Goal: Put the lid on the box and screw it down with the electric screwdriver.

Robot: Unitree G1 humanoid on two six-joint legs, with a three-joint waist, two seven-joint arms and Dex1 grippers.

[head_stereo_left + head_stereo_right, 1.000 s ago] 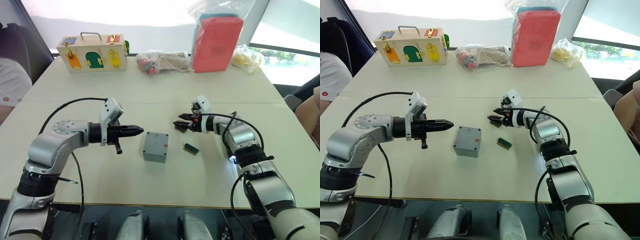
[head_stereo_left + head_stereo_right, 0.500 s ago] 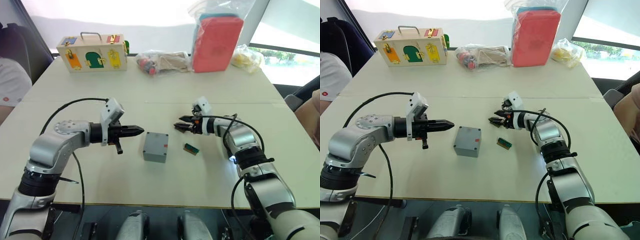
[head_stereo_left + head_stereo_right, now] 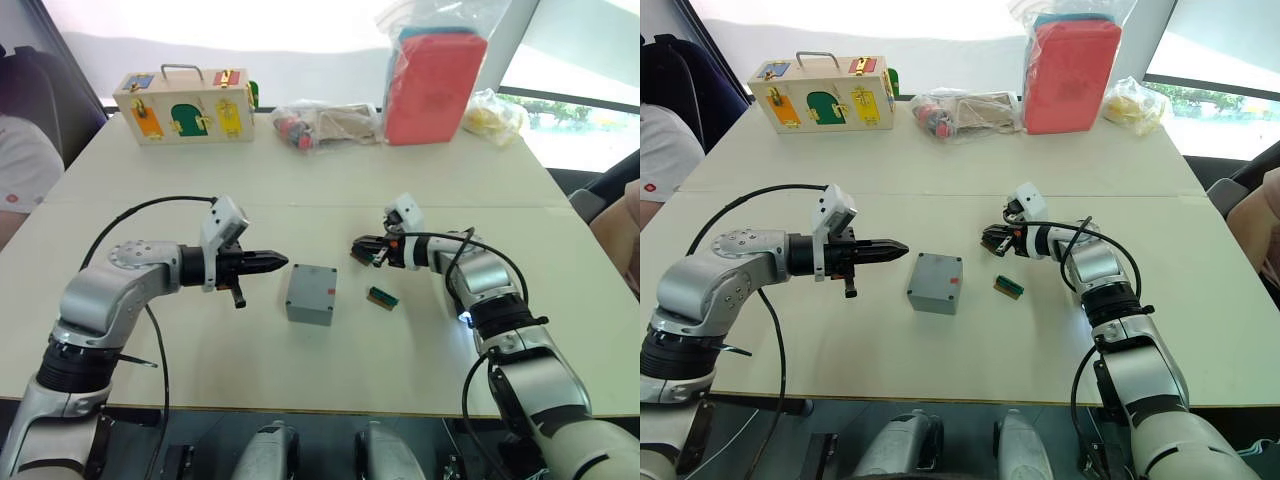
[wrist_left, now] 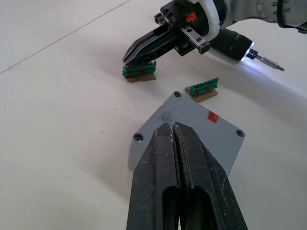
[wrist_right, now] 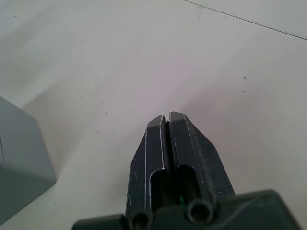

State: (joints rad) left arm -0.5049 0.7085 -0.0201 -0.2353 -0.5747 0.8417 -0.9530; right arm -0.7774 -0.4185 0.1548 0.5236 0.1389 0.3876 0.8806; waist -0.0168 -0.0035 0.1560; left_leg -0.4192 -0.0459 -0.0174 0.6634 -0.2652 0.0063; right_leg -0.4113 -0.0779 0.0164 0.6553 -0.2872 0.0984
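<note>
Pale surface, box at centre with lid seated on top (corner screws visible). Left gripper pinched closed, empty, just beside box. Right gripper closed over small green connector; second connector nearby.

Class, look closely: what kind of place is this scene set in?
Probably a robot test room or lab: a plain white table carries practice props, a wooden latch box and a small grey box, with big windows behind.
</note>
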